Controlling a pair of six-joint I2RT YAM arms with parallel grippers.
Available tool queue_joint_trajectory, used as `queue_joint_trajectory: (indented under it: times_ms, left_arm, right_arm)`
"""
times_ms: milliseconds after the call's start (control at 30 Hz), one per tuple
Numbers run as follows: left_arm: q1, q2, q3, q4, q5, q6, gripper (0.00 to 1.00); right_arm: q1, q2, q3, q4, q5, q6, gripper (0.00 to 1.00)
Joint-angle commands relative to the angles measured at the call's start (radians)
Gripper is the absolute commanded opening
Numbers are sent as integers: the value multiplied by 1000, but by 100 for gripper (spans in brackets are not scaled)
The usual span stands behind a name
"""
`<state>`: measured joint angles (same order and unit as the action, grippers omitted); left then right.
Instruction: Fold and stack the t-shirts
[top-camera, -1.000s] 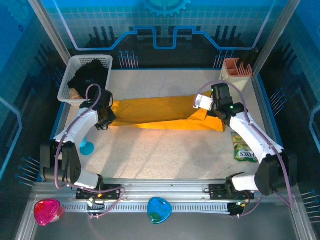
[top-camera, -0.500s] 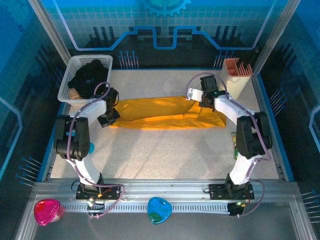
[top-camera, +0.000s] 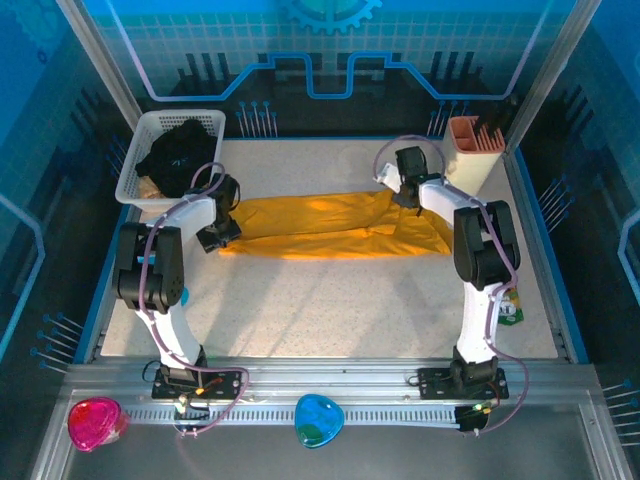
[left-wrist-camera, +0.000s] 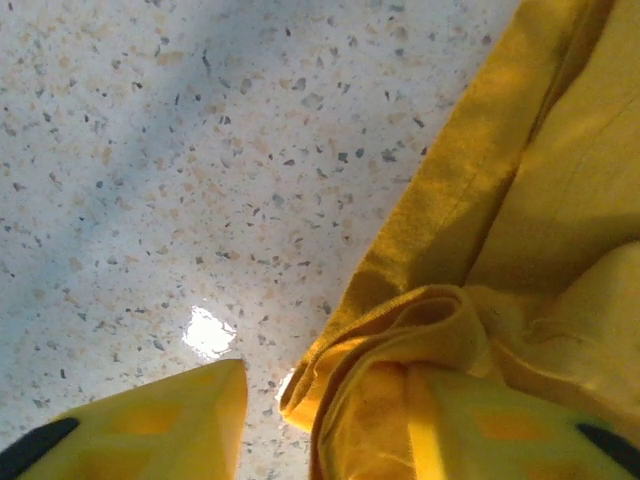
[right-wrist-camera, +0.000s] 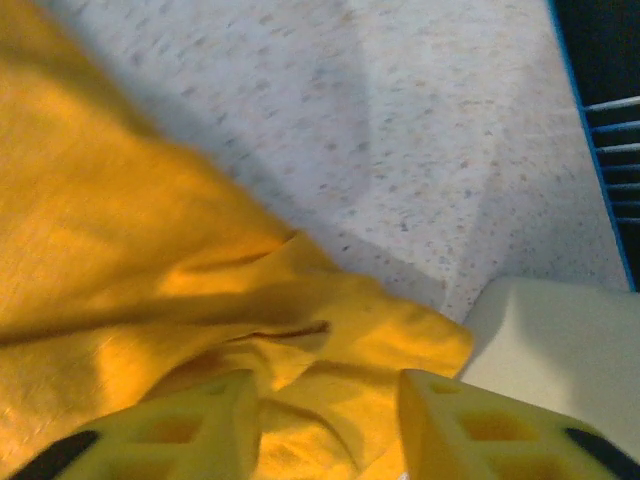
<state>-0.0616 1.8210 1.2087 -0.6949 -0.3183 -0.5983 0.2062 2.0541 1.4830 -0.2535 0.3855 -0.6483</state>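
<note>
The golden-yellow t-shirt (top-camera: 320, 225) lies folded into a long band across the table. My left gripper (top-camera: 218, 236) is at the band's left end. In the left wrist view the gripper (left-wrist-camera: 325, 400) is open, and a bunched fold of the yellow cloth (left-wrist-camera: 420, 320) lies between the fingers against the right one. My right gripper (top-camera: 398, 188) is at the band's far right corner. It is open too (right-wrist-camera: 328, 400), with the yellow cloth (right-wrist-camera: 150, 230) lying under and between its fingers. The black t-shirt (top-camera: 180, 150) sits crumpled in the white mesh basket (top-camera: 140, 135) at the back left.
A tan cup (top-camera: 472, 140) stands at the back right corner. A green snack packet (top-camera: 508, 308) lies by the right edge, and a small blue object (top-camera: 175, 297) by the left arm. Bare speckled table (top-camera: 300, 300) stretches in front of the shirt.
Both grippers have moved down, the right one also back and leftward, at the ends of the yellow shirt. The shirt's raised upper layer has been laid down, and the shirt has stayed in about the same place.
</note>
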Motion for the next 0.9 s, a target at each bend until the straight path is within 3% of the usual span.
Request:
queue_joint_trajectory:
  times_ms: [0,100,200,267,367,533,700,867]
  left_arm:
    - [9,-79,-17,30,44,19,61]
    - [4,-162,-63,79,107,44,73]
    - [-17,-277,-122,126,137,71,84]
    - [-35,-358,-153,143,140,84,90]
    - [-54,-459,-179,148,155,95,96]
    - [-60,-527,-192,115,186,101,98]
    - [-61,-531,-236,122,210,104,98]
    - [-64,-509,-252,141,228,99,97]
  right_arm:
    - [-13,-100,24,-49,-35,356,48]
    - [-13,-206,12,-186,-68,642,50]
    - [-14,-302,-40,-344,-194,945,52]
    - [-11,-357,-141,-327,-378,1056,58]
    - [12,-404,-300,-189,-499,1223,59]
    - [39,-340,-344,-145,-482,1313,53]
    - [45,-295,-364,-108,-390,1346,51]
    - [42,-232,-338,-66,-405,1347,46]
